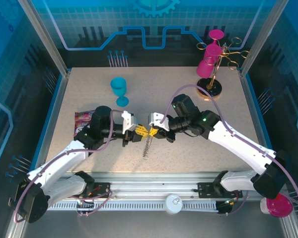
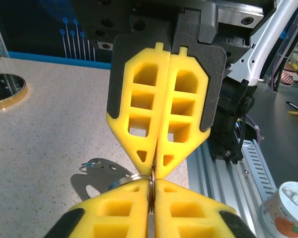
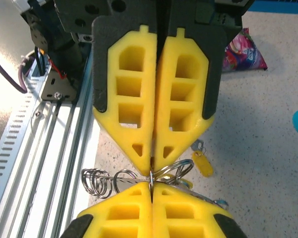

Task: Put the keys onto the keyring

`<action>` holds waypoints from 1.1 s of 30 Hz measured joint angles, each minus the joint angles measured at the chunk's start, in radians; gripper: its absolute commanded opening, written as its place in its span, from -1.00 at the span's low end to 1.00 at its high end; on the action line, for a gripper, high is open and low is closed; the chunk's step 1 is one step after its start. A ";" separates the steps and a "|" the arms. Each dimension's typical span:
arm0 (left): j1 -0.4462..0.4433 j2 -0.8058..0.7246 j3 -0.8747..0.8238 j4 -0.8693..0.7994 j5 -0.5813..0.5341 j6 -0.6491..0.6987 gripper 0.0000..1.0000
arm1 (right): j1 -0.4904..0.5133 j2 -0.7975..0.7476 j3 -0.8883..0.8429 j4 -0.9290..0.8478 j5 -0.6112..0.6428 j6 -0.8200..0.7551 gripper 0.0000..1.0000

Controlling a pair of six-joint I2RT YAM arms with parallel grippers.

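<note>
Packet [image 1: 83, 120] at 9 o'clock on table [image 1: 79, 94]; blue goblet [image 1: 120, 90] toward 11. Dead centre — left gripper [image 1: 139, 132] and right gripper [image 1: 153, 132] tip to tip, jaws of each pressed together, both clamped on thin metal ring of keyring [image 1: 147, 146], chain running toward 6. From right wrist, yellow-headed key [image 3: 201, 162] between 2 and 3 o'clock of the pinch. Pink cups [image 1: 207, 63] on gold stand [image 1: 210, 88] at 1 o'clock.

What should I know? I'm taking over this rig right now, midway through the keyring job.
Left gripper: shut on the keyring.
Right gripper: shut, tip to tip with the left, pinching the same metal rings.
Chain hangs below the tips.
One yellow-headed key sits beside the rings; whether it is threaded cannot be told.
Left to do: check that key is on the ring, then release.
</note>
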 measured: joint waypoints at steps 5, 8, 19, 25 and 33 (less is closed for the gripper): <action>0.000 0.003 0.016 -0.047 0.007 0.035 -1.00 | 0.008 0.011 0.021 -0.036 0.003 -0.011 -1.00; 0.000 0.003 0.023 -0.064 0.007 0.055 -1.00 | 0.008 0.011 0.022 -0.038 0.002 -0.010 -1.00; 0.000 -0.040 -0.053 0.072 -0.005 0.005 -1.00 | -0.039 -0.110 -0.134 0.127 -0.035 0.078 -0.27; 0.000 -0.046 -0.128 0.253 -0.005 -0.109 -1.00 | -0.061 -0.188 -0.296 0.314 -0.081 0.184 -0.31; 0.000 -0.046 -0.182 0.451 -0.020 -0.239 -1.00 | -0.061 -0.189 -0.379 0.520 -0.130 0.311 -0.38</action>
